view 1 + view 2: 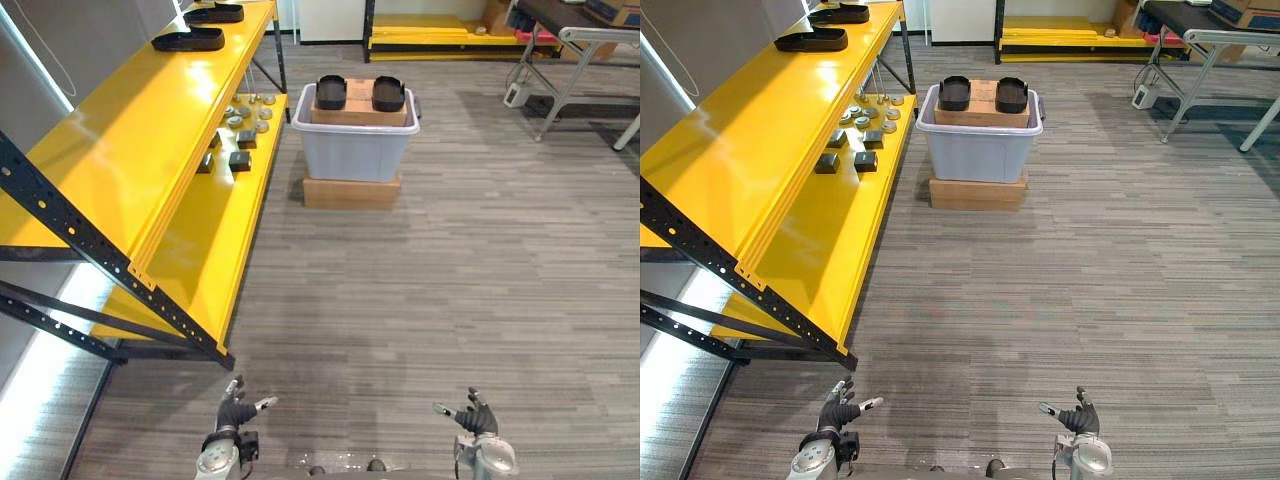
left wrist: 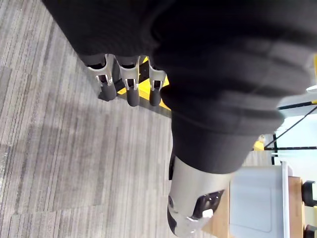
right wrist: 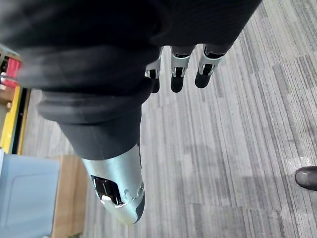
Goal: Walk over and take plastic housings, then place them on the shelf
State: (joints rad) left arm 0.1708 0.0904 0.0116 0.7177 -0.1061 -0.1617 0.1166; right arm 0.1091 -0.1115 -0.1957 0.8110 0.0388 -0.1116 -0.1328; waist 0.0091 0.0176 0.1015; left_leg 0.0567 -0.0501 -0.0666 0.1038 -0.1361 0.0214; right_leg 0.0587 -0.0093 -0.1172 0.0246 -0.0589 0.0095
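Two black plastic housings [image 1: 331,92] [image 1: 388,93] lie side by side on a cardboard box inside a grey bin [image 1: 355,145], a few steps ahead on the floor. Two more black housings [image 1: 188,40] [image 1: 214,13] rest on the top level of the yellow shelf [image 1: 130,150] at the left. My left hand [image 1: 236,411] and right hand [image 1: 472,417] hang low near the bottom edge, far from the bin. Both are open with relaxed fingers [image 2: 130,84] [image 3: 178,69] and hold nothing.
The bin stands on a flat cardboard box [image 1: 351,192]. Small grey and black parts [image 1: 240,135] lie on the shelf's lower level. A table with metal legs [image 1: 570,60] stands at the back right, and a low yellow rack [image 1: 440,35] at the far wall.
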